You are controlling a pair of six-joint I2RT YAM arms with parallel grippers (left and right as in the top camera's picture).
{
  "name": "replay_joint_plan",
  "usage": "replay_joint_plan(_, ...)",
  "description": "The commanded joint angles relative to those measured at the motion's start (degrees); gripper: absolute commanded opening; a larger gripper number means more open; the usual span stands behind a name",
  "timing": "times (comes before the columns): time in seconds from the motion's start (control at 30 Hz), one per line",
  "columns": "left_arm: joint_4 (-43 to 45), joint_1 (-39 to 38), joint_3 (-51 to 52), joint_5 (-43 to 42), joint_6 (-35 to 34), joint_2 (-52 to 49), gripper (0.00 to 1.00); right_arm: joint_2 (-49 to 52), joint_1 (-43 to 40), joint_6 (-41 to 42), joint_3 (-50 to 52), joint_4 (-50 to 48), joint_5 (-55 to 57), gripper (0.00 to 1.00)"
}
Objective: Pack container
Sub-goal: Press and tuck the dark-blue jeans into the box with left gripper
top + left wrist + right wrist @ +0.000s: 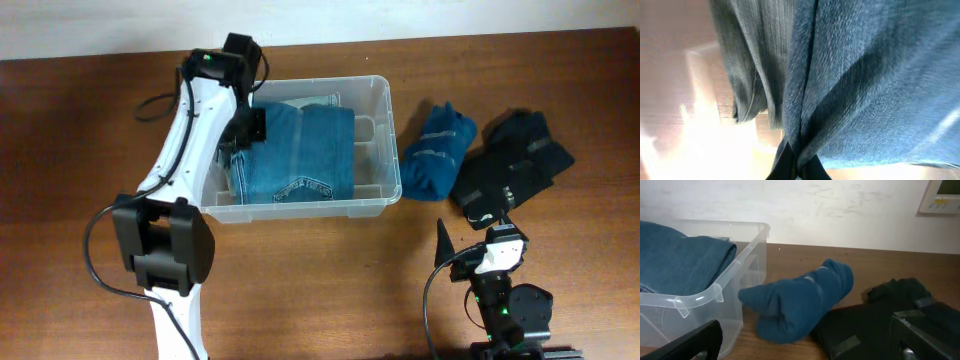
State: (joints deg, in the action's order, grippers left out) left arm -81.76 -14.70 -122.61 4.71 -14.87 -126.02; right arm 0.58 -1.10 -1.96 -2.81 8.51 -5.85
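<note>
The container (378,140) is a clear plastic bin on the wooden table. Folded blue jeans (300,150) lie inside it. My left gripper (250,128) reaches into the bin's left side and is shut on the jeans' edge; in the left wrist view the denim (865,75) is pinched between its dark fingertips (796,167). A rolled blue garment (437,150) lies just right of the bin, also in the right wrist view (800,302). A black garment (510,165) lies right of it. My right gripper (475,235) is open and empty, near the front edge.
The bin's near corner (715,292) stands at the left of the right wrist view, close to the blue garment. The black garment (890,320) has grey strips on it. A white wall runs behind the table.
</note>
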Motion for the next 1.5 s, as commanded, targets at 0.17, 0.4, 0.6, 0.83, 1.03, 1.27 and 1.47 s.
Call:
replay_joint_plan(0.17,-6.67,1.16,-10.97,1.81,0.48,0.70,0.01,-0.37,-0.48,-0.20,0.46,0.00,0.50,0.98)
replay_joint_plan(0.4,-6.60,1.75,-14.03,2.16,0.46,0.79,0.01,-0.37,-0.48,-0.20,0.46,0.00,0.50,0.98)
replay_joint_plan(0.6,-9.90,1.75,-22.01,2.14,0.46,0.79,0.01,-0.37,-0.48,-0.20,0.46,0.00,0.50,0.98)
replay_joint_plan(0.83,-11.02,3.02,-23.17,2.14,0.42,0.85,0.01,-0.37,-0.48,-0.20,0.46,0.00,0.50,0.98)
replay_joint_plan(1.03,-14.05,4.83,-23.17,4.74,-0.02,0.85,0.01,-0.37,-0.48,-0.20,0.46,0.00,0.50,0.98)
replay_joint_plan(1.27,-14.95,5.07,-22.62,4.72,0.90,0.83,0.99,-0.37,-0.48,-0.20,0.46,0.02,0.50,0.98)
replay_joint_plan(1.47,-13.97,4.96,-22.23,4.70,0.87,0.22,0.98,-0.37,-0.48,-0.20,0.46,0.00,0.50,0.98)
